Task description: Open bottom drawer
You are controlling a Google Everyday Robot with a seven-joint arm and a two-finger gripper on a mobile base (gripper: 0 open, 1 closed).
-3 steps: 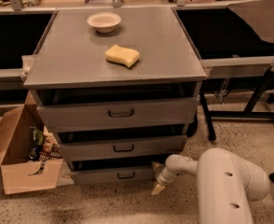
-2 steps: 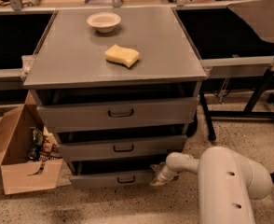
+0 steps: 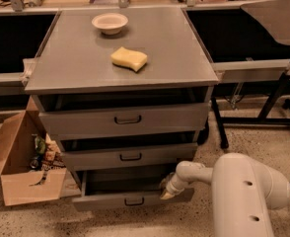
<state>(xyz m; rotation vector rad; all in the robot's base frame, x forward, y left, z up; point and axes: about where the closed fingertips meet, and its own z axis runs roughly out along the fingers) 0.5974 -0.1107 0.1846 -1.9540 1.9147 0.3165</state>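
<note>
Speckled workshop floor, dark benches behind, and looking down on a grey cabinet (image 3: 174, 58) with a bowl (image 3: 109, 22) and a yellow sponge (image 3: 129, 59) parked on top, well away from the action.

Watching the bottom drawer (image 3: 105, 201), the shallowest front of the three, hanging part-way out under the middle drawer (image 3: 95, 158) with a strip of plain grey inside showing. Finding the gripper (image 3: 167, 194) down at the right end of that front, right at its top lip and well to the side of the small dark handle (image 3: 134, 201). Reading the fingers as drawn narrow and pinching that lip rather than the handle, but calling that a best guess, with the tan tips reading as one wedge.

Guessing at the reason for the low reach: coming in from the right, bending the white arm (image 3: 243, 191) close to the floor, keeping its bulk out of the drawer's path, and using the lip as something to pull on. Probably risking a bit of skew on the runners by pulling so far off-centre, so worth keeping the tug straight out.

Comparing with a second ago: seeing the front sitting further out now, more of the inside showing, gripper hugging the same corner. Top drawer (image 3: 86, 122), middle drawer, bowl, sponge and the cardboard box (image 3: 17, 181) on the left not budging.
</note>
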